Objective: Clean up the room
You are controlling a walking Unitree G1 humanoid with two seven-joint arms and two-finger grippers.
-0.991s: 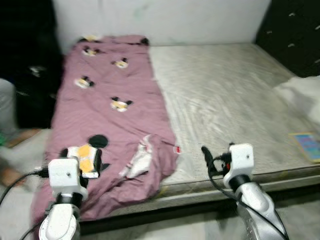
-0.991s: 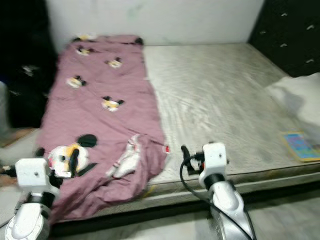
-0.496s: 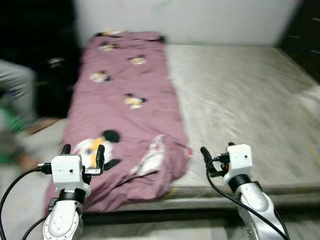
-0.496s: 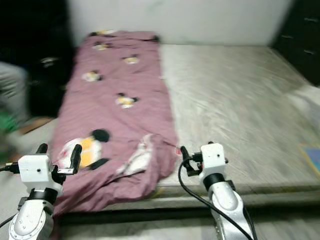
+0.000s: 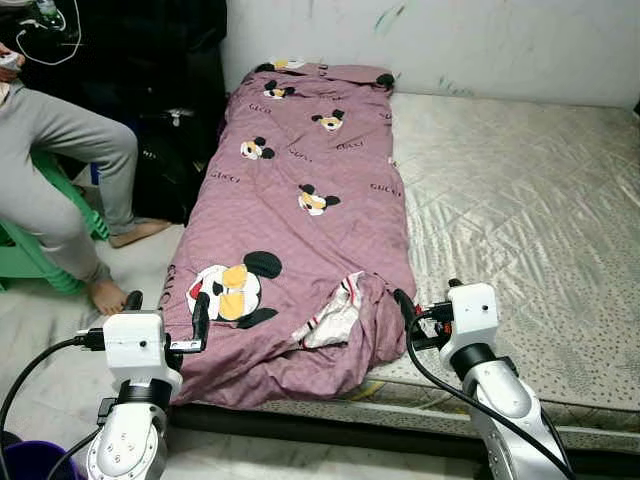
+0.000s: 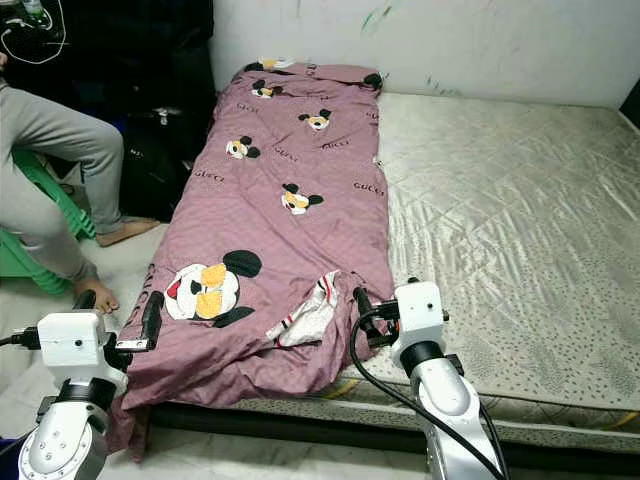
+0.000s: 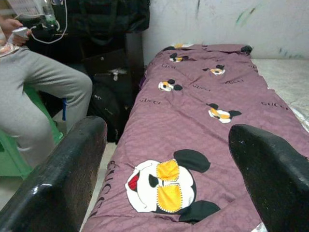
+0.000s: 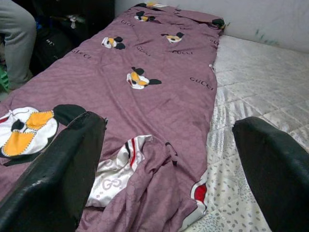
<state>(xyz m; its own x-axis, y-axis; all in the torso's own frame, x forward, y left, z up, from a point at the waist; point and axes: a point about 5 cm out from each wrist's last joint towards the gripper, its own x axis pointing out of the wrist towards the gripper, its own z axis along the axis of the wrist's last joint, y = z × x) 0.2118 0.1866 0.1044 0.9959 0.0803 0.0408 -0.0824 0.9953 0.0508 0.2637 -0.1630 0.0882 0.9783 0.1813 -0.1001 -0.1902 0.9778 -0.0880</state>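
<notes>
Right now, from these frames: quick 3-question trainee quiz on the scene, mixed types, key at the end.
1. True or false: the purple blanket covers the whole mattress.
2. Multiple choice: the person sits (A) on the robot's left of the bed, (B) on its right, (C) on the mattress.
3. Fill in: the left gripper and right gripper both have fingers that are ____.

Key: 1 false, it covers only the left strip; 2 A; 3 open.
</notes>
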